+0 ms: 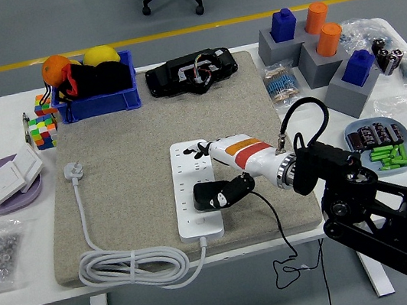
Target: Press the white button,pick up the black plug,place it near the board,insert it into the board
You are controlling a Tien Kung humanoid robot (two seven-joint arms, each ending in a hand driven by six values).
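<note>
The white power strip (183, 173) lies lengthwise on the grey mat (127, 157). The black plug (209, 195) sits on the strip's lower half, seated against its sockets. My right hand (219, 170), with a white, orange and red wrist cover, comes in from the right over the strip. Its fingers (202, 151) are spread above the upper sockets. Its thumb rests against the plug's right side without closing on it. The left arm is out of view.
The strip's white cable (133, 268) coils at the mat's front left, its own plug (73, 171) further up. A blue bin (93, 92), a black device (191, 72), grey blocks (310, 43), a battery tray (384, 143) and a purple plate (8, 183) ring the mat.
</note>
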